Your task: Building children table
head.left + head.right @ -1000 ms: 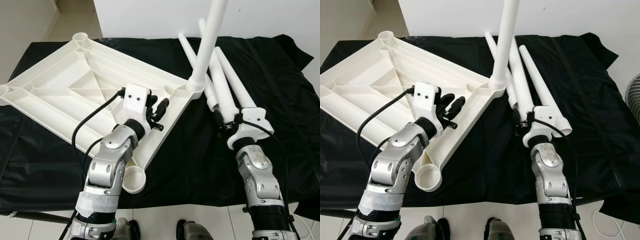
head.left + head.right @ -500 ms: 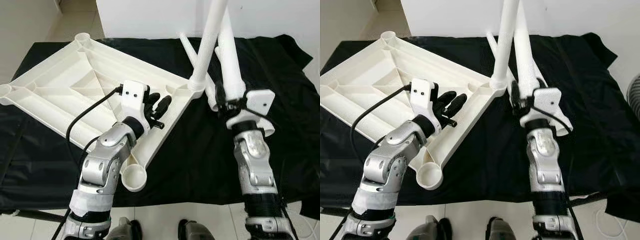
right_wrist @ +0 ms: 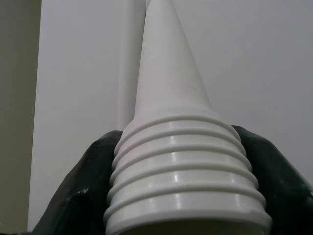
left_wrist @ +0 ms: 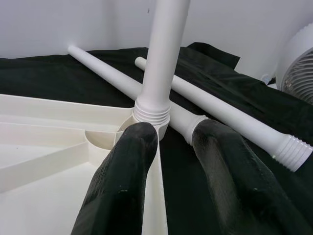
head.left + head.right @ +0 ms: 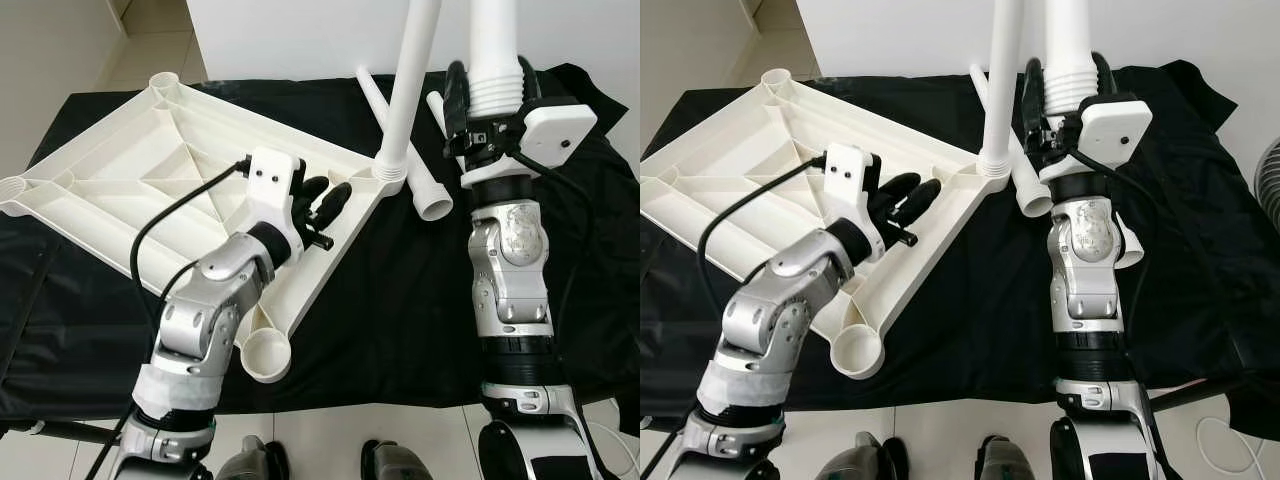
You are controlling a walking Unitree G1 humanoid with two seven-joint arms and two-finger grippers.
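Right tool (image 5: 490, 95) clamps a smooth white tapered leg (image 3: 181, 147) at its ribbed threads, now lifted upright; left tool (image 5: 322, 205) open over the ribbed tabletop (image 5: 130, 190).

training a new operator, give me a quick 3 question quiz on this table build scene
1. True or false: one leg already stands upright in a corner socket of the tabletop.
2. What does the right hand hold? A) a loose leg, by its threaded end B) the cloth C) nothing
3. How many legs lie flat on the black cloth?

Key: 1 true. 2 A, the held leg is lifted upright. 3 two. The left hand hovers open over the tabletop near that socket.
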